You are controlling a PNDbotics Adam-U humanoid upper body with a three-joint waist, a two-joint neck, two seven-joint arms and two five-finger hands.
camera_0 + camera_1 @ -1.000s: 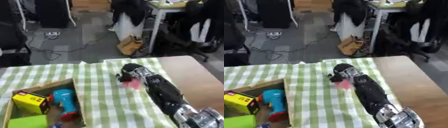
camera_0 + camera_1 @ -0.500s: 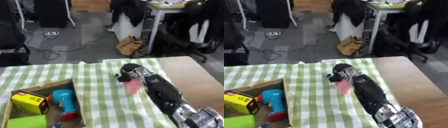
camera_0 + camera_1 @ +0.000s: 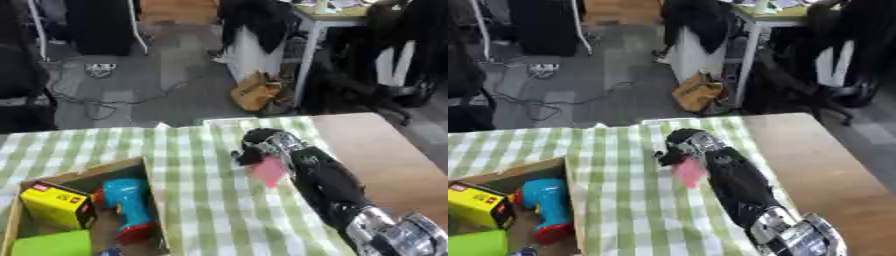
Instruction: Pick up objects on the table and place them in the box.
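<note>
My right hand (image 3: 260, 144) reaches out over the far part of the green checked cloth (image 3: 201, 200), its fingers curled round a small pink flat object (image 3: 269, 171) that hangs below the palm. The cardboard box (image 3: 131, 165) stands at the lower left. Inside it lie a yellow box (image 3: 55, 204), a blue and red toy drill (image 3: 128, 203) and a lime green item (image 3: 52, 244). The hand is to the right of the box, well apart from it. My left hand shows in neither view.
Bare wooden tabletop (image 3: 390, 159) lies to the right of the cloth. Beyond the table's far edge are a grey floor with cables (image 3: 96, 70), a brown bag (image 3: 255, 93), desks and chairs.
The pink object has stayed at the same height with my right hand shut on it; the arm has barely shifted. The box and its contents stay put.
</note>
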